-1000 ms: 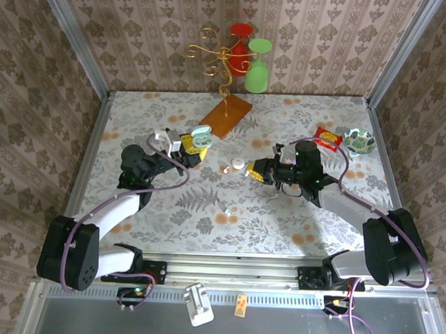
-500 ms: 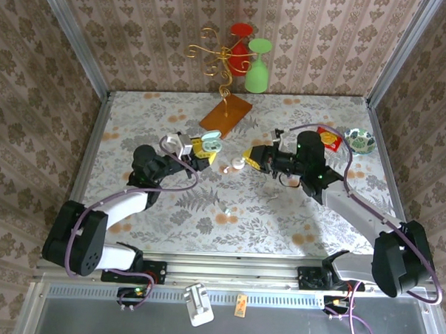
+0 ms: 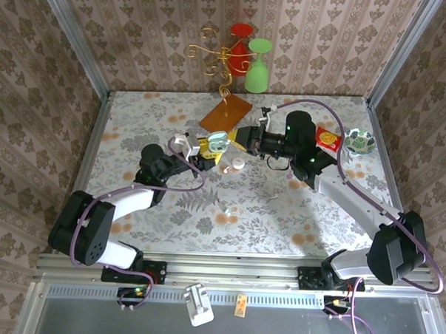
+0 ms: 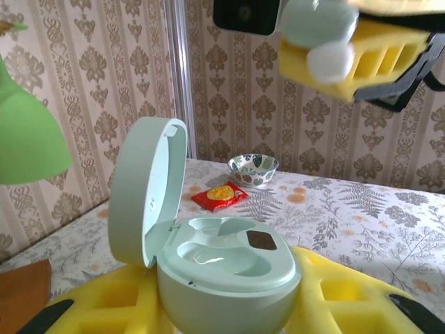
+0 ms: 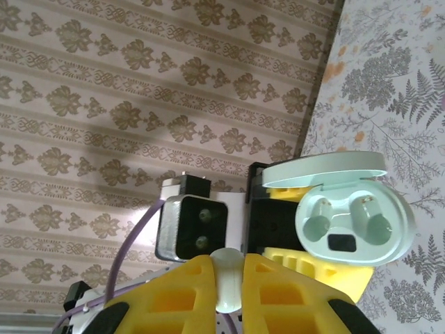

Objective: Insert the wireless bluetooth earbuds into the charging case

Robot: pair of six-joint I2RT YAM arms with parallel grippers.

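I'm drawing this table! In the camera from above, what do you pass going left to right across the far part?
charging case → right pincer → red packet → patterned bowl

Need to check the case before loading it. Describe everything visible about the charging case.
The charging case is a pale mint-green, glossy, plastic-looking pebble. Its hinged lid stands open, nearly upright at one side. The base faces up and shows two moulded wells, both looking empty, and a small dark rectangle beside them. It appears held above the table, clamped at its lower sides between the yellow fingers of the left gripper. Nothing else touches it.
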